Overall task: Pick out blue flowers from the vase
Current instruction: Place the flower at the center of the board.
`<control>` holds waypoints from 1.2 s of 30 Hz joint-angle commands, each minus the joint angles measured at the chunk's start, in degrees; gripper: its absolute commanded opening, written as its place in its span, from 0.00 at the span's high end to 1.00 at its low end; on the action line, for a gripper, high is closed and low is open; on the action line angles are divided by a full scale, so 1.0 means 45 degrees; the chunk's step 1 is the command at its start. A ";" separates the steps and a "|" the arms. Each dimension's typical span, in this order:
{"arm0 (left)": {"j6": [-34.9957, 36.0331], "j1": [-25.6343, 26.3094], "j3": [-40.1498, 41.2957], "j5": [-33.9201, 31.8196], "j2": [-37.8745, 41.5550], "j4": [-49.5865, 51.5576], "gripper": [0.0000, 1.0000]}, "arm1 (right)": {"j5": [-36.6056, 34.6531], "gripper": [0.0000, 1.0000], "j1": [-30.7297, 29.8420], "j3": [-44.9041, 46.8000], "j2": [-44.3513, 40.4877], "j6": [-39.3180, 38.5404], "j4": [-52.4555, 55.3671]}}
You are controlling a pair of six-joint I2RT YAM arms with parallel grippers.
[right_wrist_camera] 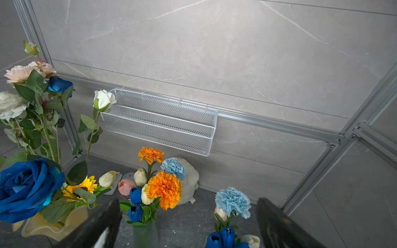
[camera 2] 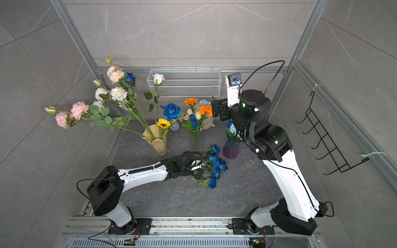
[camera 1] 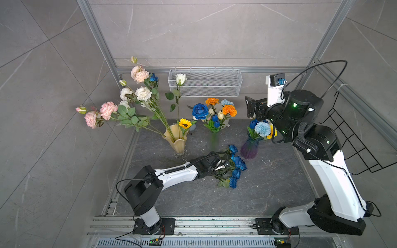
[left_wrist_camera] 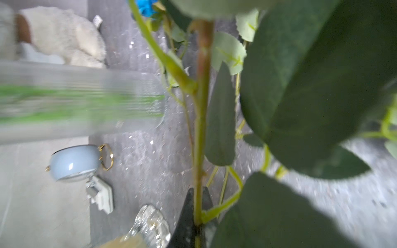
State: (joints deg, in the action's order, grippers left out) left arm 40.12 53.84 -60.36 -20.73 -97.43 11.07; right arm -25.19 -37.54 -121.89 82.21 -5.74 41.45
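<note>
I'm seeing left arm point(camera 1: 178, 174) and right arm point(camera 1: 334, 182) showing white shells, black joints, looping black cables point(camera 1: 214, 153), perhaps green lights point(camera 1: 296, 105).

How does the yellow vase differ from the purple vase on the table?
The yellow vase is opaque, with a wavy, flared rim; the purple vase is ribbed tinted glass with a narrow neck. The yellow vase holds long, spreading stems with pink and white blooms; the purple vase holds short flowers, among them a pale blue carnation. Both stand upright on the dark table.
</note>
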 commanded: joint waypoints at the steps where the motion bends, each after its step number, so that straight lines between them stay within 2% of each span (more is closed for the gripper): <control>1: 0.0095 -0.0051 -0.0707 0.0215 -0.0685 -0.1298 1.00 | 0.0516 0.00 0.0128 -0.0633 0.0203 0.0118 0.0467; 3: -0.0064 -0.0052 -0.0818 0.0253 -0.0979 -0.1457 0.99 | 0.0606 0.00 0.0176 -0.0798 0.0308 0.0123 0.0487; 8: -0.0473 -0.0071 -0.0866 0.0286 -0.1022 -0.1611 0.60 | 0.1243 0.00 0.0277 -0.1826 0.1003 -0.0011 0.0912; 11: -0.0662 -0.0110 -0.0581 0.0271 -0.0514 -0.1901 0.42 | 0.1769 0.00 0.0281 -0.3295 0.1890 -0.0146 0.1631; 17: -0.1558 -0.0206 -0.0425 -0.0164 0.1418 -0.1232 0.36 | 0.2482 0.00 0.0276 -0.5221 0.3133 -0.0112 0.1916; 19: -0.1903 -0.0276 -0.0500 -0.0577 0.2416 -0.0529 0.31 | 0.2697 0.00 0.0257 -0.6492 0.3795 -0.0112 0.2127; 23: -0.2777 -0.0633 -0.0933 -0.0898 0.4312 0.1203 0.28 | 0.3132 0.00 0.0069 -0.8491 0.5014 -0.0208 0.2329; 25: -0.3379 -0.1017 -0.1187 -0.0775 0.5238 0.1970 0.26 | 0.3131 0.00 -0.0105 -0.8483 0.5175 -0.0229 0.1987; 31: -0.3752 -0.2226 -0.1867 -0.1222 0.7012 0.3568 0.21 | 0.2947 0.00 -0.0154 -0.7111 0.4567 -0.0014 0.1236; 33: -0.4036 -0.3050 -0.2020 -0.1083 0.7294 0.4076 0.21 | 0.2855 0.00 -0.0154 -0.6779 0.4296 0.0005 0.1140; 36: -0.4726 -0.4683 -0.2222 0.0006 0.7763 0.4485 0.21 | 0.2788 0.00 -0.0154 -0.6539 0.4002 -0.0013 0.1140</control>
State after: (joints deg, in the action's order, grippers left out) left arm 23.20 37.52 -68.49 -23.24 -64.23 26.61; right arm -12.16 -38.09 -151.96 103.42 -5.96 48.60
